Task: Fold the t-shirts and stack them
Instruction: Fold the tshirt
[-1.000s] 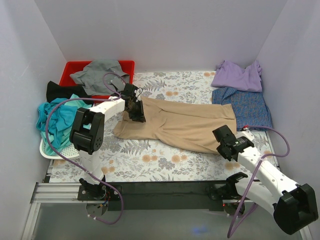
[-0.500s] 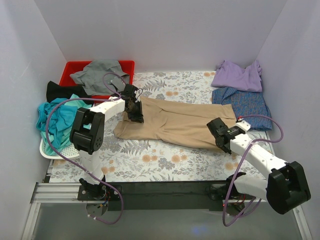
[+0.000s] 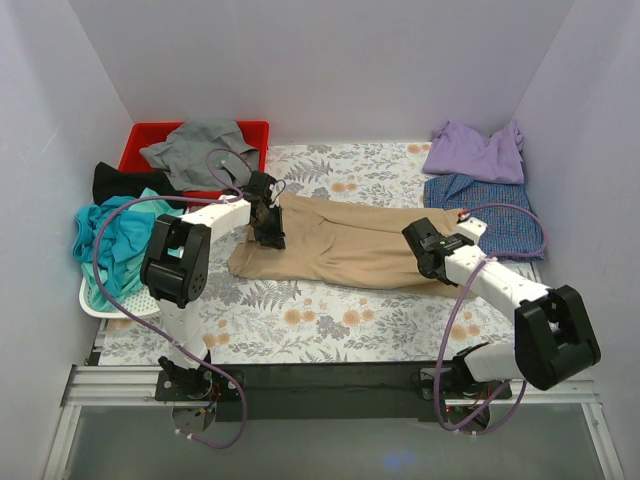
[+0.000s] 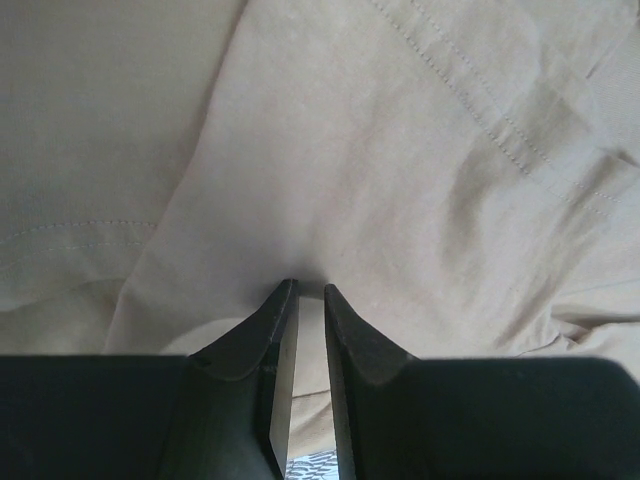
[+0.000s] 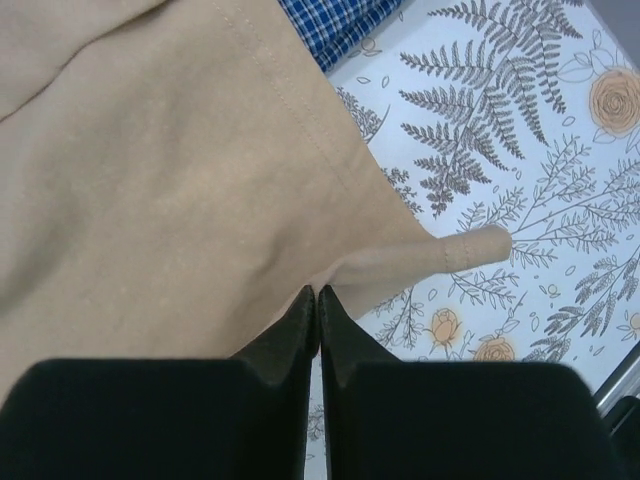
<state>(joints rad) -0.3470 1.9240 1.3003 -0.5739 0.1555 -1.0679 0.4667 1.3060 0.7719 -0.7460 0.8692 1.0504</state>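
The tan-beige t-shirt [image 3: 350, 245] lies spread across the middle of the floral table. My left gripper [image 3: 268, 230] is at its far left edge, jaws slightly open over the tan cloth [image 4: 330, 180], with cloth showing between the fingertips [image 4: 278, 305]. My right gripper [image 3: 428, 262] is at the shirt's near right edge, jaws pressed together on the tan hem [image 5: 400, 250], which is lifted and drawn inward. The lavender t-shirt [image 3: 475, 152] and the blue-checked t-shirt [image 3: 490, 212] lie at the back right. The blue-checked one also shows in the right wrist view [image 5: 330, 25].
A grey t-shirt [image 3: 200, 145] lies over the red bin [image 3: 145, 135] at the back left. A black t-shirt [image 3: 125, 182] and a teal t-shirt [image 3: 115, 240] sit in and around the white mesh basket [image 3: 105, 302]. White walls close in on three sides.
My right gripper has moved from the front right up and toward the back, pulling the tan shirt's near right edge inward. My left gripper has stayed almost still.
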